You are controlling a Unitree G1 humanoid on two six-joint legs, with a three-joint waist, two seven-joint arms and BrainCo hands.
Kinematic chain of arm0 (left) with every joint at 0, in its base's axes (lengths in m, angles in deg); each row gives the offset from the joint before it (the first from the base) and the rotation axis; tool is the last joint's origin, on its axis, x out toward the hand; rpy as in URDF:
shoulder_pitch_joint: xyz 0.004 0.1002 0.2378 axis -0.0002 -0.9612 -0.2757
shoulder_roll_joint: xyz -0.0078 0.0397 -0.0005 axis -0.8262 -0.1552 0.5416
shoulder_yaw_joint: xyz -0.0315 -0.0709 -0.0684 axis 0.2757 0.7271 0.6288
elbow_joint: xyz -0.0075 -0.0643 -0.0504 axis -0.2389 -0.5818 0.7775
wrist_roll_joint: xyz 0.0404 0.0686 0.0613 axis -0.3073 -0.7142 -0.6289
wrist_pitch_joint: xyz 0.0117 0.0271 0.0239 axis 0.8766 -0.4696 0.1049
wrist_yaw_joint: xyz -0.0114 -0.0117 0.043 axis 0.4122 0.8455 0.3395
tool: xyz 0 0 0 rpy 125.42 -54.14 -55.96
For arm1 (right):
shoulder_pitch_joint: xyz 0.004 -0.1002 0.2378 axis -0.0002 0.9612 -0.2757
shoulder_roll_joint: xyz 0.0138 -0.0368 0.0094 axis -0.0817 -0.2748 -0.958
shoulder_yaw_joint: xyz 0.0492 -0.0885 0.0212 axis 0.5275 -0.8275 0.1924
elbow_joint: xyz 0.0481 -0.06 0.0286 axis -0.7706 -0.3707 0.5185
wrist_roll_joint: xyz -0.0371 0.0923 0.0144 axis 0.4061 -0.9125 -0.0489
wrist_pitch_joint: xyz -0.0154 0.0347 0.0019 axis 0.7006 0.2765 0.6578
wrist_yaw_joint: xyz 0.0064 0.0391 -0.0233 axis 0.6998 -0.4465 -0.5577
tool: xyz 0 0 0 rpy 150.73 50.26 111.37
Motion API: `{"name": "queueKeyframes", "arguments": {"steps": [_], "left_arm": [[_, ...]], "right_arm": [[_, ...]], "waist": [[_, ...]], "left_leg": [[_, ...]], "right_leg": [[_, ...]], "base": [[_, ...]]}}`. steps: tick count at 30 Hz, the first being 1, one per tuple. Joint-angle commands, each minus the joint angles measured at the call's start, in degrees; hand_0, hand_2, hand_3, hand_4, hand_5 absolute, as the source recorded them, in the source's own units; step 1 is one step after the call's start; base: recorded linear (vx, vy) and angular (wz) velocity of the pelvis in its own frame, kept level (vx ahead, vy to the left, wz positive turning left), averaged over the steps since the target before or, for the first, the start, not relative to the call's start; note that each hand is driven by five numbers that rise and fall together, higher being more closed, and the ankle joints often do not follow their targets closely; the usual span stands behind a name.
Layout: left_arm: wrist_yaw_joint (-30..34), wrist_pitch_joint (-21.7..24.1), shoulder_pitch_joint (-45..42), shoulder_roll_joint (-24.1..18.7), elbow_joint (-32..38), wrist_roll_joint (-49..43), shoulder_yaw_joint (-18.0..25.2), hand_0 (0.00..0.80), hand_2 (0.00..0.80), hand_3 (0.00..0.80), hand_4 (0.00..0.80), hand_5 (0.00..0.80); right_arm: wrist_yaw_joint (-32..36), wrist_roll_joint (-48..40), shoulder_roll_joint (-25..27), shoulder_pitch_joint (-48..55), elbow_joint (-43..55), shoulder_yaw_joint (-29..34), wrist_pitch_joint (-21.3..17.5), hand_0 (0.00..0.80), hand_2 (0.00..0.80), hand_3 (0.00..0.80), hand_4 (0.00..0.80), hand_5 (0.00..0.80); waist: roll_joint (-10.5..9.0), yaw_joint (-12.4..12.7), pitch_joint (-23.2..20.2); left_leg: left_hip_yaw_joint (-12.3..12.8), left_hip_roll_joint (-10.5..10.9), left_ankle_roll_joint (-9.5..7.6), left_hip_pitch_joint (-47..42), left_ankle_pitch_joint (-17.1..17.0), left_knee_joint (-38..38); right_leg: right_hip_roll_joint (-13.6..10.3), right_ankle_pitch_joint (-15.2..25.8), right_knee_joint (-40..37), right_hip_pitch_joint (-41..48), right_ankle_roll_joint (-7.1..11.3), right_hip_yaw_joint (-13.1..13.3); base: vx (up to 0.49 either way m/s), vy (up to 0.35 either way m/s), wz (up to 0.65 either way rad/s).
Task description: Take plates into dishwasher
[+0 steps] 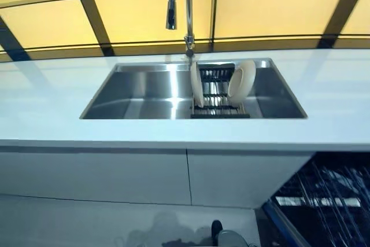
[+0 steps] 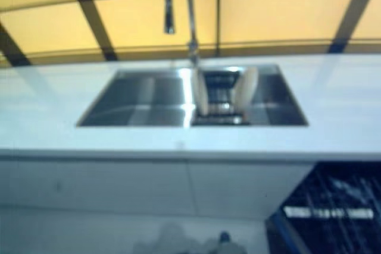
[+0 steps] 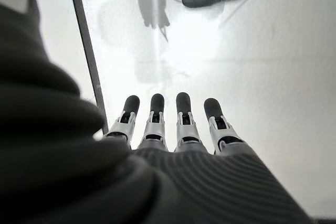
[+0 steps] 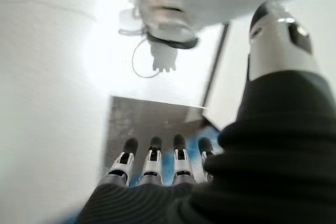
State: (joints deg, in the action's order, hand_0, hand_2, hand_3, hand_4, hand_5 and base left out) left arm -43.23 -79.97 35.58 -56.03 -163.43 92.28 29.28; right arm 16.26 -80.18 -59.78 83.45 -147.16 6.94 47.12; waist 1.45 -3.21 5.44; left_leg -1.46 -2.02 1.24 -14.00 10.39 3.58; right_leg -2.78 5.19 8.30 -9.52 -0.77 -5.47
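Two cream plates stand on edge in a dark wire rack (image 1: 217,99) inside the steel sink (image 1: 144,93): one plate (image 1: 196,84) at the rack's left, the other plate (image 1: 242,80) at its right, leaning. The open dishwasher's dark rack (image 1: 326,198) shows at the lower right, below the counter. Neither hand shows in the eye views. My left hand (image 3: 173,129) shows in its wrist view with straight fingers, empty, over pale floor. My right hand (image 4: 157,163) shows in its wrist view with straight fingers, empty.
A tall chrome tap (image 1: 179,4) rises behind the sink. The white counter (image 1: 52,102) runs the full width, with white cabinet fronts (image 1: 115,174) below it. A yellow panelled wall (image 1: 260,4) stands behind.
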Motion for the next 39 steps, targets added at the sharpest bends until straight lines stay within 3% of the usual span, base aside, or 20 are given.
{"name": "queueKeyframes", "arguments": {"steps": [1, 11, 13, 16, 17, 18, 19, 20, 21, 23, 26, 29, 35, 39], "left_arm": [[-0.2, 1.1, 2.5, -1.1, -0.9, -1.9, -0.2, 0.0, 0.0, 0.0, 0.0, 0.0], [-0.9, -0.5, 1.7, -3.4, -0.7, -4.2, -0.7, 0.0, 0.0, 0.0, 0.0, 0.0], [-0.9, -0.5, 1.4, -3.4, -0.2, -4.0, -0.3, 0.0, 0.0, 0.0, 0.0, 0.0], [-2.0, -0.7, 1.6, -3.3, 0.4, -2.5, -0.5, 0.0, 0.0, 0.0, 0.0, 0.0], [-2.4, 0.6, 1.6, -3.2, 0.5, -2.3, -0.5, 0.0, 0.0, 0.0, 0.0, 0.0], [-2.3, 0.7, 1.7, -3.2, 0.7, -2.4, -0.4, 0.0, 0.0, 0.0, 0.0, 0.0], [-2.1, 0.8, 2.0, -3.0, 1.1, -2.4, -0.7, 0.0, 0.0, 0.0, 0.0, 0.0], [-2.4, 1.2, 2.0, -2.7, 1.7, -2.7, -1.4, 0.0, 0.0, 0.0, 0.0, 0.0], [-3.3, 1.0, 2.1, -2.9, 2.9, -3.1, -1.9, 0.0, 0.0, 0.0, 0.0, 0.0], [-1.8, -1.3, 3.4, -3.9, 4.1, -3.4, -2.6, 0.0, 0.0, 0.0, 0.0, 0.0], [-3.3, -1.3, 5.9, -7.3, 3.8, -1.8, -2.7, 0.0, 0.0, 0.0, 0.0, 0.0], [-3.1, -1.5, 5.3, -9.2, 4.0, -1.7, -1.0, 0.0, 0.0, 0.0, 0.0, 0.0], [-1.2, -2.5, 2.9, -12.1, 4.7, -4.2, 2.7, 0.0, 0.0, 0.0, 0.0, 0.0], [-0.4, -2.7, 2.9, -12.9, 4.2, -5.1, 3.7, 0.0, 0.0, 0.0, 0.0, 0.0]], "right_arm": [[0.7, 0.9, 0.3, -1.7, 0.7, -1.9, -1.7, 0.0, 0.0, 0.0, 0.0, 0.0], [0.7, -2.6, -0.5, -3.2, 2.4, -2.7, -3.6, 0.0, 0.0, 0.0, 0.0, 0.0], [1.9, -0.7, -0.3, -4.2, 3.5, -3.7, -4.0, 0.0, 0.0, 0.0, 0.0, 0.0], [5.0, 0.9, 0.5, -4.9, 5.0, -5.2, -3.3, 0.0, 0.0, 0.0, 0.0, 0.0], [7.1, 1.1, 1.5, -5.5, 6.4, -7.0, -3.5, 0.0, 0.0, 0.0, 0.0, 0.0], [7.5, 0.9, 1.9, -5.6, 7.1, -7.3, -3.2, 0.0, 0.0, 0.0, 0.0, 0.0], [8.7, 1.0, 2.5, -5.8, 8.0, -7.8, -2.8, 0.0, 0.0, 0.0, 0.0, 0.0], [11.3, 0.4, 3.2, -5.8, 8.4, -8.4, -3.0, 0.0, 0.0, 0.0, 0.0, 0.0], [14.4, 0.5, 3.8, -6.2, 8.7, -8.5, -3.4, 0.0, 0.0, 0.0, 0.0, 0.0], [15.9, 2.3, 4.3, -7.5, 9.8, -8.9, -1.8, 0.0, 0.0, 0.0, 0.0, 0.0], [20.1, 1.1, 5.1, -9.3, 8.0, -9.3, -2.9, 0.0, 0.0, 0.0, 0.0, 0.0], [23.9, 3.4, 5.4, -9.1, 8.6, -10.0, -2.7, 0.0, 0.0, 0.0, 0.0, 0.0], [49.8, 12.1, 10.9, -8.4, 20.9, -15.6, 0.1, 0.0, 0.0, 0.0, 0.0, 0.0], [63.7, 5.8, 16.6, -9.8, 36.7, -18.1, 6.1, 0.0, 0.0, 0.0, 0.0, 0.0]], "waist": [[-3.26, -1.0, 0.8], [-2.78, -0.5, 1.6], [-2.74, 0.9, 1.9], [-3.72, 0.8, 1.3], [-4.55, 1.6, 1.2], [-5.01, 2.4, 1.7], [-5.16, 3.4, 1.9], [-4.55, 4.5, 2.9], [-4.62, 4.6, 3.6], [-4.58, 4.8, 3.5], [-4.8, 5.3, 4.2], [-5.17, 5.8, 3.6], [-7.33, 7.1, 1.0], [-8.46, 6.7, 0.3]], "left_leg": [[0.9, 4.1, -3.51, 3.2, -1.6, -0.8], [2.9, 2.4, -2.85, 2.5, -3.3, -4.3], [6.0, 1.6, -2.31, 2.4, -3.0, -2.7], [5.0, 1.1, -1.52, 1.7, -0.4, 4.1], [3.5, 1.4, 0.0, 6.4, -3.9, 15.3], [3.2, 2.2, 0.25, 10.7, -5.9, 17.8], [2.8, 3.0, 0.63, 14.9, -8.6, 16.5], [3.9, 2.2, 0.99, 16.4, -10.1, 11.2], [5.9, 1.3, 0.61, 16.4, -9.3, 9.6], [5.2, 2.5, -0.66, 16.1, -7.3, 7.5], [5.7, 1.5, -0.85, 12.2, -7.7, 1.8], [5.8, 0.7, -0.84, 10.2, -8.1, -1.5], [8.1, -0.8, -0.42, 8.9, -9.4, -5.3], [8.5, -1.4, 0.09, 8.1, -10.5, -7.7]], "right_leg": [[-4.8, 3.8, -4.6, 0.9, 8.23, 1.6], [-6.3, 2.3, -2.1, 0.0, 9.45, -1.7], [-7.8, 0.9, 2.1, -0.7, 9.29, -7.6], [-7.1, 0.8, -0.4, 0.5, 7.86, -6.3], [-6.1, 0.2, -2.7, 2.8, 6.07, -5.4], [-5.9, 0.0, -3.9, 4.8, 5.65, -4.9], [-5.5, -0.4, -5.2, 7.1, 5.39, -4.3], [-4.8, -1.4, -5.5, 9.7, 5.56, -3.4], [-5.2, -1.8, -4.9, 9.8, 5.9, -3.2], [-6.1, -1.6, -4.1, 8.4, 6.31, -4.0], [-8.3, 1.9, -3.7, 5.8, 8.87, -5.6], [-8.6, 3.4, -5.8, 6.0, 10.07, -6.3], [-7.7, 4.2, -11.1, 9.1, 11.03, -8.7], [-7.1, 4.1, -11.8, 9.9, 10.96, -8.7]], "base": [[0.06, -0.049, -0.09], [0.092, -0.041, 0.05], [0.057, -0.072, -0.1], [0.107, -0.101, -0.34], [0.076, -0.089, 0.0], [0.084, -0.057, 0.03], [0.072, 0.04, -0.18], [0.093, 0.096, -0.37], [0.075, 0.118, -0.51], [0.013, 0.101, -0.38], [0.047, 0.016, -0.69], [0.104, -0.116, 0.23], [0.074, -0.093, 0.04], [0.045, -0.051, -0.03]]}}
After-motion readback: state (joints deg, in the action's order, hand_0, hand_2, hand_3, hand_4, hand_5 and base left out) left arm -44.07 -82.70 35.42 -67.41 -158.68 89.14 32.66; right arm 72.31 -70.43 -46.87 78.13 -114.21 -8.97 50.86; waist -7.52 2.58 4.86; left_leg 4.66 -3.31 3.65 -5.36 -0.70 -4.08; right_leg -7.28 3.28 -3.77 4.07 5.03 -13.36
